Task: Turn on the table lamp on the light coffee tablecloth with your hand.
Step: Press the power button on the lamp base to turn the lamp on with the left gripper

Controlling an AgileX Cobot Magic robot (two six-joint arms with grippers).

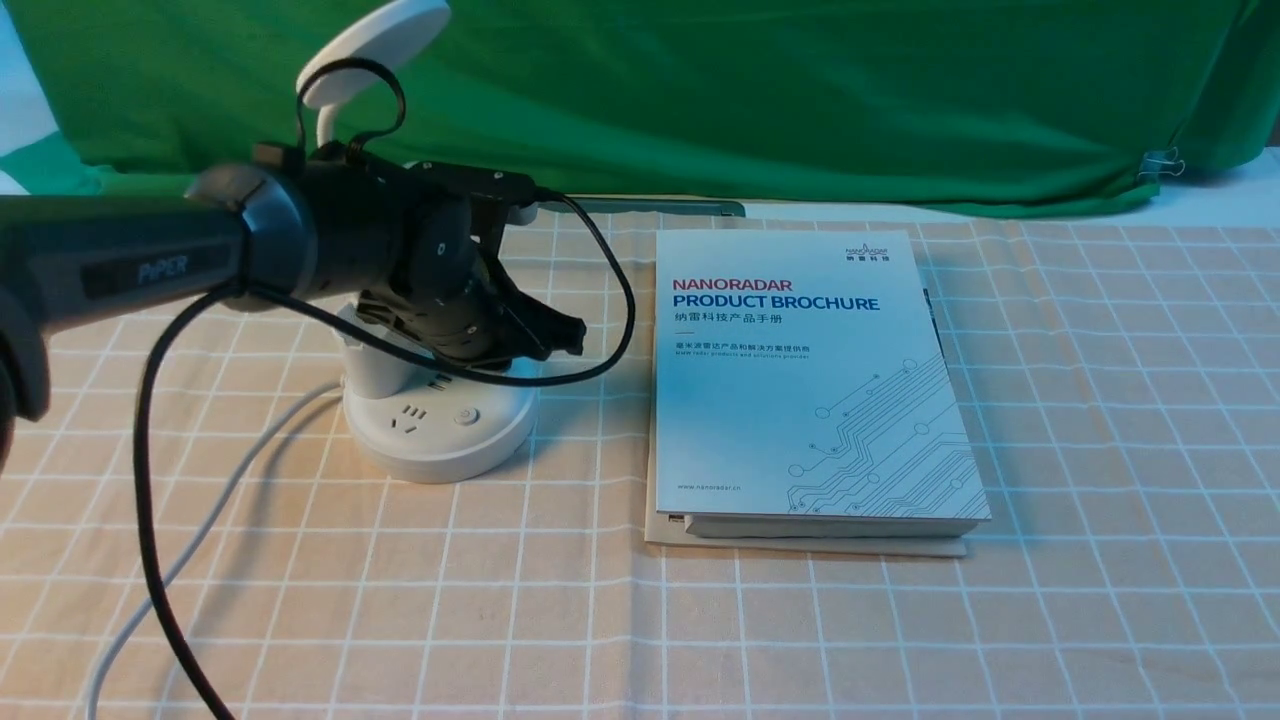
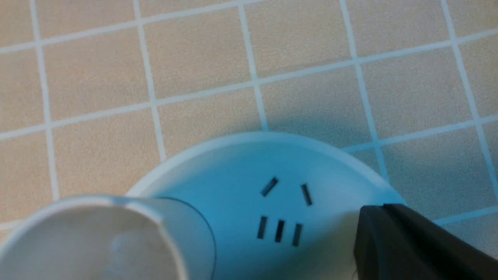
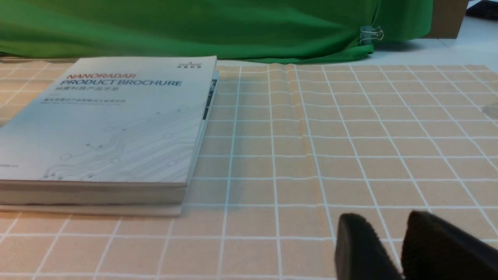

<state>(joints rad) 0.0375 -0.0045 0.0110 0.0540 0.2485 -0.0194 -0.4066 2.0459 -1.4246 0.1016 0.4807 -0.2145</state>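
Note:
The white table lamp stands on the light coffee tablecloth [image 1: 1100,400] at the left. Its round base [image 1: 440,435] shows sockets and a round button [image 1: 465,415]; its disc head [image 1: 375,45] rises behind my left arm. My left gripper [image 1: 568,335] hovers just above the base's right side, jaws together and holding nothing. In the left wrist view the black fingertips [image 2: 373,212] sit at the rim of the base [image 2: 241,167], beside the socket slots and the pen-holder cup [image 2: 97,237]. My right gripper [image 3: 385,225] is slightly open and empty, low over the cloth [image 3: 350,136].
A thick "NANORADAR PRODUCT BROCHURE" book [image 1: 800,370] lies right of the lamp, and shows in the right wrist view [image 3: 109,120]. A green backdrop cloth [image 1: 800,90] hangs behind. The lamp's white cord [image 1: 200,530] and my arm's black cable [image 1: 150,500] run toward the front left.

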